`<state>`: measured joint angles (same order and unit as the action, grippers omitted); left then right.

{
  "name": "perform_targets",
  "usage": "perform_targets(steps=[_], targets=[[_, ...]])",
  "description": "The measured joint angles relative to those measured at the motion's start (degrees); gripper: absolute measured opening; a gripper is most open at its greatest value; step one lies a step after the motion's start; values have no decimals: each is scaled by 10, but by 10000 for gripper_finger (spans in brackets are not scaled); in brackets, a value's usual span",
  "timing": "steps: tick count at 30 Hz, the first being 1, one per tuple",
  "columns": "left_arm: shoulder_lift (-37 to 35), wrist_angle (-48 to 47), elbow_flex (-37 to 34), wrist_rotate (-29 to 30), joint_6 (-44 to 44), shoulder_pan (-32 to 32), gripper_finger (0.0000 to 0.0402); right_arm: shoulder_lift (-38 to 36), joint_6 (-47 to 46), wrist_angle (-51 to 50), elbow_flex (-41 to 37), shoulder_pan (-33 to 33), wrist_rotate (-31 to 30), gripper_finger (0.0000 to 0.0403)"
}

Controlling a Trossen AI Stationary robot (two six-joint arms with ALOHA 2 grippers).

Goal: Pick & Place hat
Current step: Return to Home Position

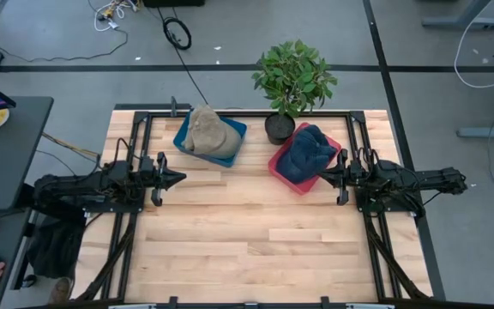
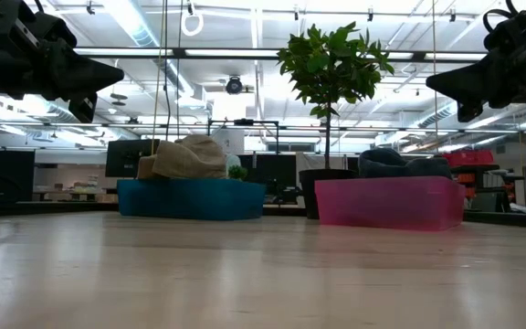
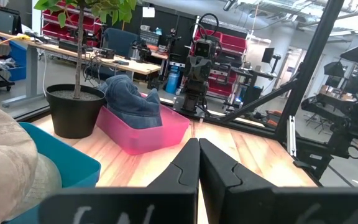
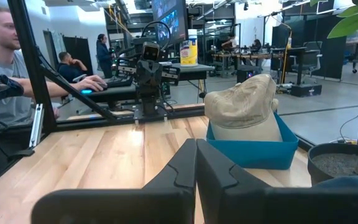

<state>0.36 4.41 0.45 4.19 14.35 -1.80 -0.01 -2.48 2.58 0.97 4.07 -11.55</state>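
Note:
A beige hat (image 1: pixel 210 131) rests in a blue tray (image 1: pixel 230 148) at the table's far left-centre; it also shows in the low view (image 2: pixel 188 157) and the right wrist view (image 4: pixel 246 107). A blue hat (image 1: pixel 305 153) lies in a pink tray (image 1: pixel 281 170) to its right, seen in the left wrist view too (image 3: pixel 131 102). My left gripper (image 1: pixel 181 178) hovers shut above the table, near the blue tray's near side. My right gripper (image 1: pixel 322 178) hovers shut just beside the pink tray's right near corner. Both fingertips meet in the wrist views (image 3: pixel 198 142) (image 4: pixel 196 143).
A potted plant (image 1: pixel 292 81) stands at the far edge between the two trays. Black frame rails (image 1: pixel 144 172) run along the table's left and right sides. Bare wood (image 1: pixel 256 232) spreads over the near half. A person sits at a desk beyond the left edge (image 4: pixel 5 56).

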Motion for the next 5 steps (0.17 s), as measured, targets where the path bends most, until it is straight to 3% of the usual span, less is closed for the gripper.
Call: perform_targets(steps=[5], targets=[[0, 0, 0, 0, 0, 0, 5, 0, 0, 0, 0, 0, 0, 11]])
